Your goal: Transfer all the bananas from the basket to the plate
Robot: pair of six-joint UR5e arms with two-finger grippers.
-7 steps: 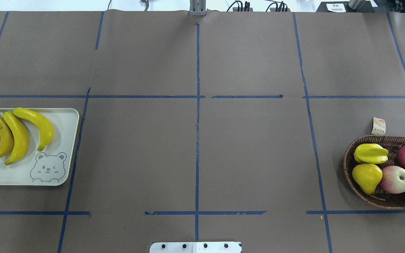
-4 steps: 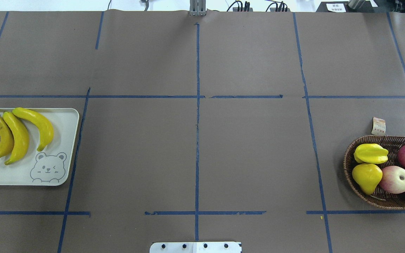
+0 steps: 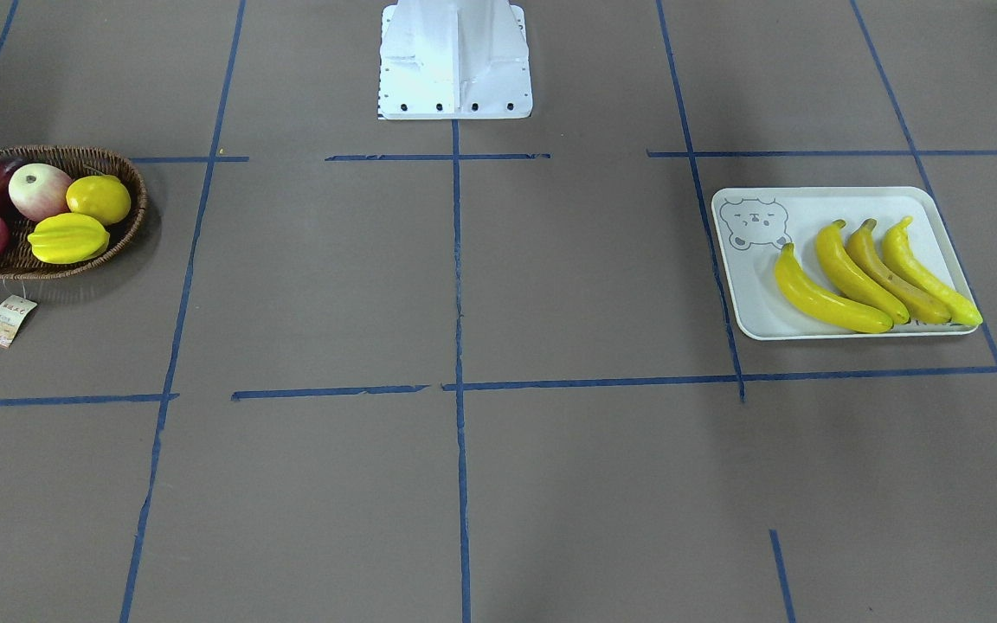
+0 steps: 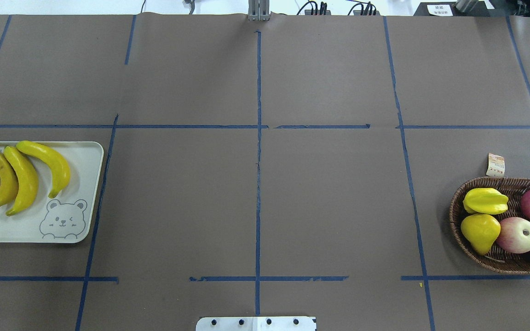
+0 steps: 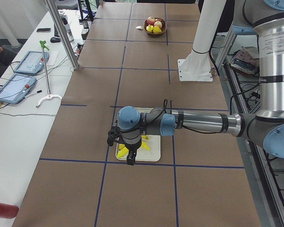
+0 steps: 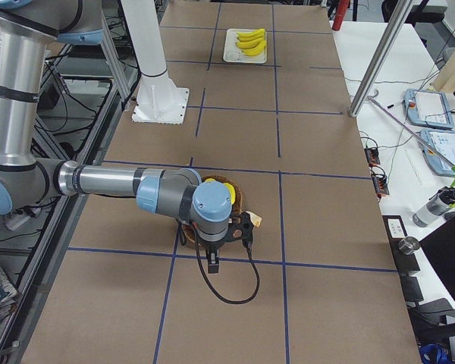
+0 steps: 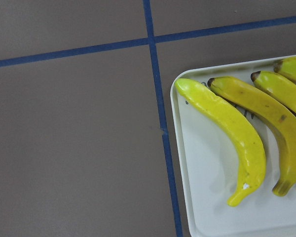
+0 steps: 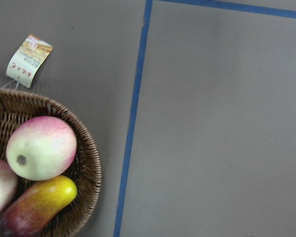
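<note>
Four long, glossy yellow curved bananas (image 4: 21,177) lie side by side on the pale rectangular bear-printed plate (image 4: 83,154). A broad stretch of brown taped surface (image 4: 329,202) separates the plate from the dark woven wicker basket (image 4: 459,240). Left fingers (image 5: 131,160) hang above the plate and right fingers (image 6: 214,263) beside the basket, forearms level; I cannot tell whether either pair is apart or together.

bananas (image 4: 25,179): glossy yellow; one I read as darker orange-yellow
plate (image 4: 85,184): pale grey-white, grey bear-face drawing
basket (image 4: 454,214): dark-brown woven wicker
starfruit (image 4: 486,201): yellow
lemon (image 4: 479,230): yellow
apples (image 4: 517,235): pink-red fading to cream
table (image 4: 177,197): brown, which I see gridded with blue tape (image 4: 258,207)
</note>
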